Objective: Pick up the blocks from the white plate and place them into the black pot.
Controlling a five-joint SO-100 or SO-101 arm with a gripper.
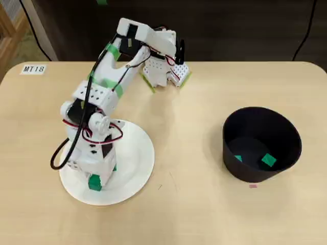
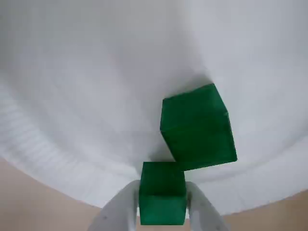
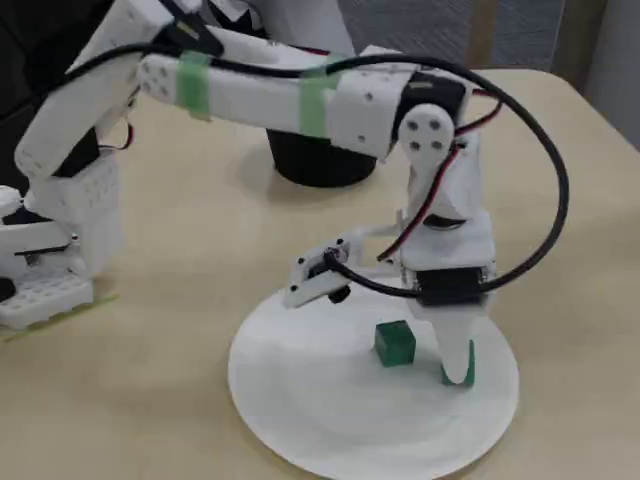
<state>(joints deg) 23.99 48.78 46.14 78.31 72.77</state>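
Two blocks left on white plate (image 1: 140, 168), two in black pot (image 1: 286, 135). Pincer (image 2: 162, 211) closed on block (image 2: 162, 192); neighbour block (image 2: 197, 127) close by. Risk: lift knocks neighbour across plate toward near table edge.

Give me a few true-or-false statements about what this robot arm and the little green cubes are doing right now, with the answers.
1. The gripper has a green cube between its fingers. True.
2. The white plate has no loose cube on it. False: a second cube sits free on the plate, right beside the held one.
3. Two green cubes are already inside the black pot. True: the overhead view shows one near the middle and another at the left wall.
4. The pot stands on the plate. False: it stands apart on the bare table, to the plate's right in the overhead view.
5. The held cube is over the pot. False: it is low over the plate's edge.
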